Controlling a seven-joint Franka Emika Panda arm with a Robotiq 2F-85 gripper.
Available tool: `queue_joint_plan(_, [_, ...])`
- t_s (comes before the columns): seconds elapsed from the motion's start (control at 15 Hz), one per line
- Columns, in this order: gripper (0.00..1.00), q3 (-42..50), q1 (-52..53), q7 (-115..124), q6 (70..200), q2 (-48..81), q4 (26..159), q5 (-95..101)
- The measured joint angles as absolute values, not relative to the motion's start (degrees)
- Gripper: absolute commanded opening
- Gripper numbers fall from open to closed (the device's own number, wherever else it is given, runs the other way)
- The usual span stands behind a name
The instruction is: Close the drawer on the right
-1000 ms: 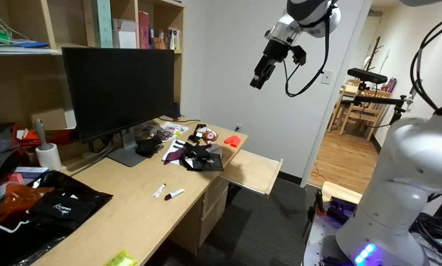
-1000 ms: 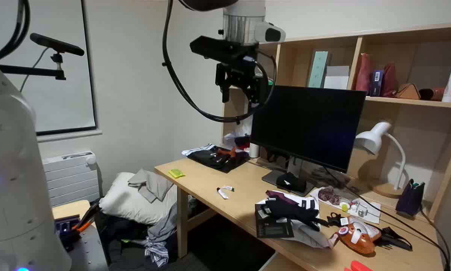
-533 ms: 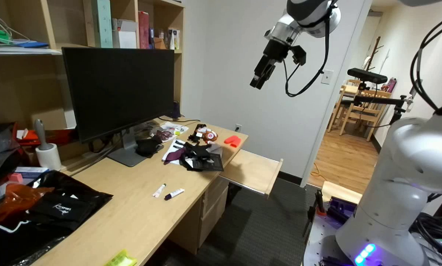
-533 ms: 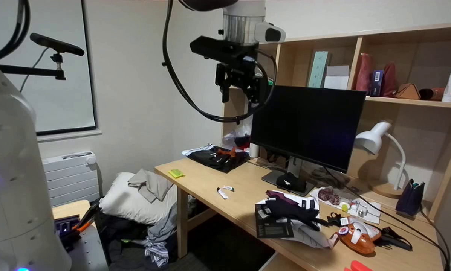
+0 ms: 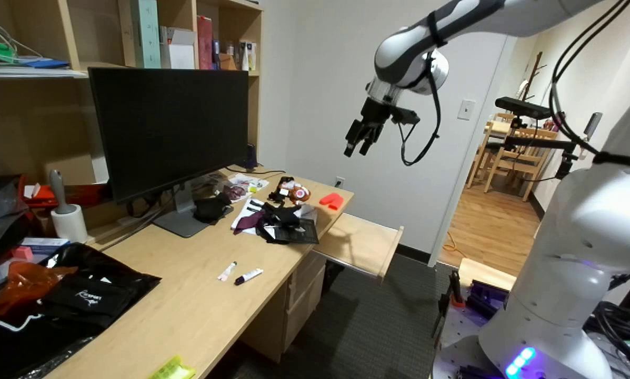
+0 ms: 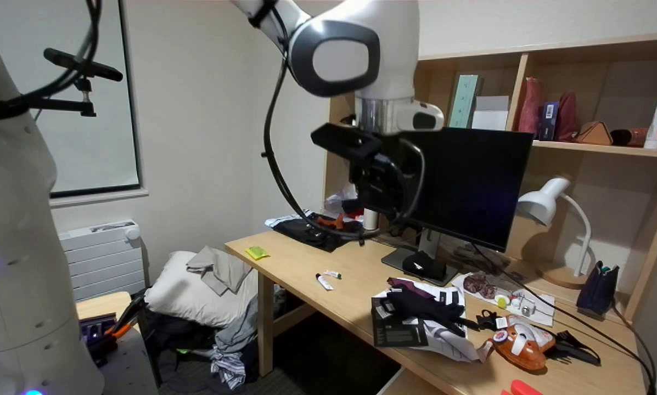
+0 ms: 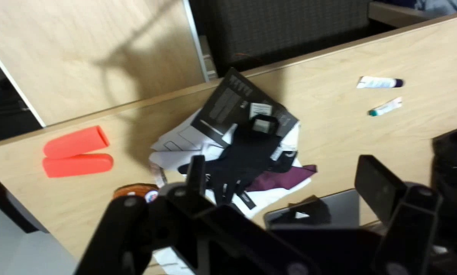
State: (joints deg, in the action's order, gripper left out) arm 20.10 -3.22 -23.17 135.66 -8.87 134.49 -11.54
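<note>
The drawer [image 5: 365, 239], wide, shallow and pale beige, stands pulled out from under the desk's far end. Its inside shows and its front panel faces the robot. A small part of the drawer [image 6: 410, 385] shows at the bottom edge in an exterior view. In the wrist view the drawer [image 7: 79, 49] fills the upper left. My gripper [image 5: 357, 151] is black, open and empty, in the air above the drawer and desk level, apart from both. In the wrist view the gripper [image 7: 281, 168] has its fingers wide apart over the desk items. The drawer's front panel is out of the wrist view.
The desk top [image 5: 188, 295] holds a monitor [image 5: 172, 131], black and purple cloth items [image 5: 280, 221], an orange pouch [image 6: 520, 343], red pieces [image 5: 332, 200] and small tubes [image 5: 249, 277]. A pedestal cabinet [image 5: 305, 305] stands under the desk. A lamp [image 6: 548, 203] stands at the back.
The arm has reached forward and down in the last half second, and the gripper has turned and come lower towards the desk. The drawer has not moved.
</note>
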Motion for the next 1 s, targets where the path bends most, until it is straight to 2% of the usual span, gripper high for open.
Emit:
queue_joint_plan(0.27, [1.0,20.3,-9.1,-20.1,146.8,5.9,132.5,-12.5])
queue_joint_plan(0.6, [1.0,20.6,-19.8,-15.4,148.5,19.7,125.7,-12.8])
queue_joint_plan(1.0, [1.0,20.3,-21.8,-13.2,148.5,23.9,122.9,-12.8])
